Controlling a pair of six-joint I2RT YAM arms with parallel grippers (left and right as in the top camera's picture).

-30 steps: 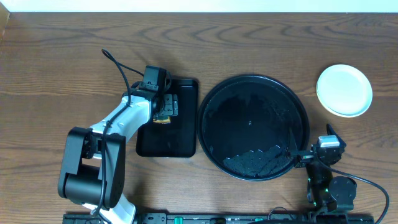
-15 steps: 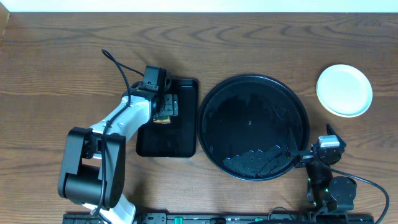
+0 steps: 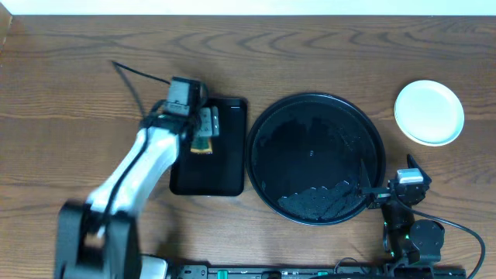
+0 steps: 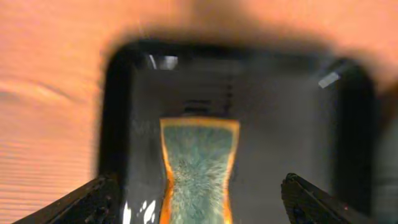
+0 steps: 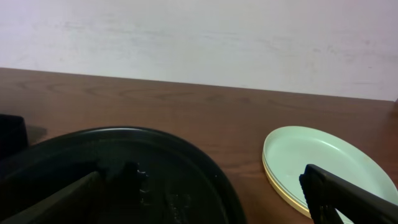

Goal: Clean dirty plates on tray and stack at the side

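The plates (image 3: pixel 428 112) sit stacked on the table at the far right, off the tray. In the right wrist view the stack (image 5: pixel 323 163) shows a mint-white plate on top and a pale yellow one at the bottom, with no smear visible. The large round black tray (image 3: pixel 267 124) holds no plates. It also shows in the right wrist view (image 5: pixel 186 155). My left gripper (image 3: pixel 204 124) is open above a green sponge with orange edges (image 3: pixel 202 146). In the left wrist view the sponge (image 4: pixel 199 165) lies between the spread fingers (image 4: pixel 199 202). My right gripper (image 3: pixel 394 191) is open and empty (image 5: pixel 199 199) at the tray's front right rim.
The sponge lies on a smaller rectangular black tray (image 3: pixel 225 174) to the left of the round tray; it fills the left wrist view (image 4: pixel 292 124). A white wall (image 5: pixel 199 37) runs behind the table's far edge.
My left arm has swung to the left and looks blurred with motion, and its gripper has risen slightly over the sponge. The right arm, round tray and plates have not moved.
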